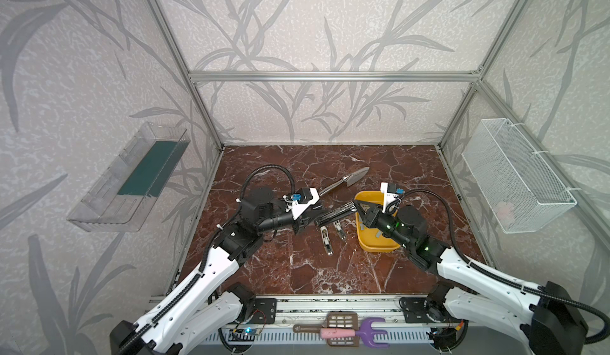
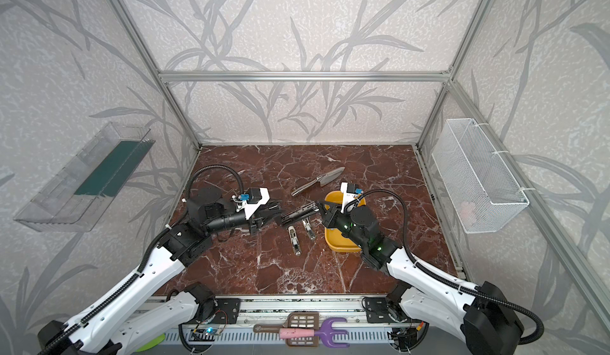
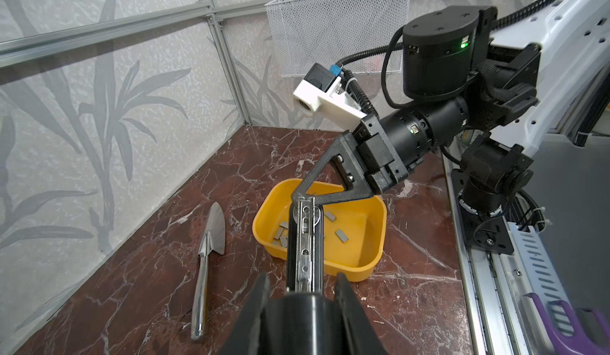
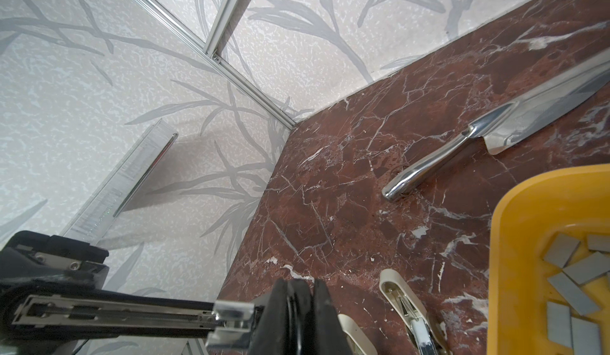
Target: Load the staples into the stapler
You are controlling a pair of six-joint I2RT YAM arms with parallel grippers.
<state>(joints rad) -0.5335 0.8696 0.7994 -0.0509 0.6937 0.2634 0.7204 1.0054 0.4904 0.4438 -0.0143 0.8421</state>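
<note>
A black stapler (image 1: 335, 213) (image 2: 298, 213) hangs level above the table, its metal channel (image 3: 305, 237) (image 4: 115, 313) exposed. My left gripper (image 1: 308, 219) (image 3: 302, 290) is shut on its rear end. My right gripper (image 1: 358, 208) (image 4: 297, 287) is shut on a thin black part at its front end, over the left rim of the yellow tray (image 1: 376, 246) (image 3: 264, 218). The staples (image 3: 340, 236) (image 4: 574, 267), several small grey strips, lie loose in that tray. In both top views the right arm hides most of the tray's inside.
Two pale staplers (image 1: 326, 239) (image 1: 340, 229) lie open on the marble under the held one. A steel trowel (image 1: 346, 180) lies behind them. A wire basket (image 1: 518, 175) hangs on the right wall and a clear shelf (image 1: 128, 178) on the left.
</note>
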